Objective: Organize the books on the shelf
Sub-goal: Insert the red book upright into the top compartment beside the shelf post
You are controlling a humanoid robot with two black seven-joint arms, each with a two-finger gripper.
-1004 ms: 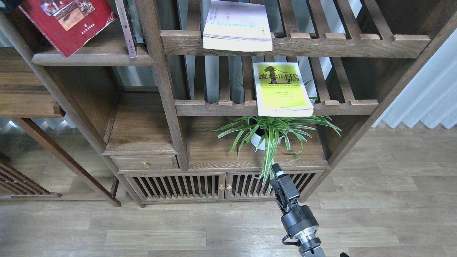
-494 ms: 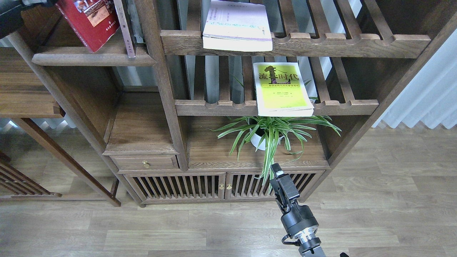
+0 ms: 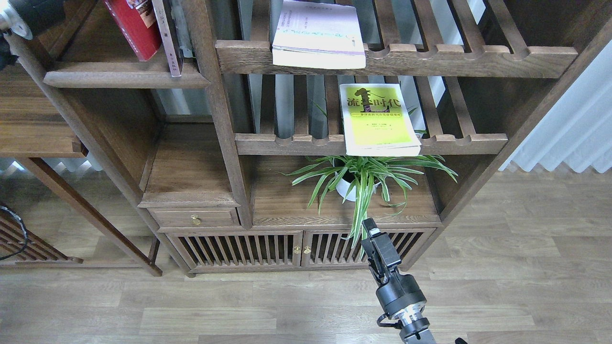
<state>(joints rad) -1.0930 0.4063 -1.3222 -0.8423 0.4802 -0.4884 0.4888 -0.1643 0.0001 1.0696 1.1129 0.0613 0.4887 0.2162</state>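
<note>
The dark red book (image 3: 136, 26) stands nearly upright on the solid plank shelf (image 3: 124, 79) at the top left, close beside a thin grey-pink-spined book (image 3: 166, 40). Its top is cut off by the frame edge. A thick joint of my left arm (image 3: 26, 12) shows in the top left corner; its gripper is out of view. The white book with lilac trim (image 3: 318, 36) lies flat on the upper slatted rack (image 3: 454, 59). On the lower slatted rack (image 3: 287, 143) lies the yellow-green book (image 3: 377, 119). My right gripper (image 3: 370, 229) hangs low, before the cabinet doors, holding nothing I can see; its dark fingers cannot be told apart.
A potted spider plant (image 3: 361, 179) sits on the cabinet top under the lower rack, its leaves hanging down to my right gripper. A small drawer (image 3: 193, 219) and slatted cabinet doors (image 3: 296, 248) are below. White curtains (image 3: 573, 129) hang at the right. A black cable (image 3: 14, 234) shows at the far left.
The red book has swung from a wide tilt to nearly upright and moved right toward the thin book. My left arm has come into the top left corner. The right arm has not moved.
</note>
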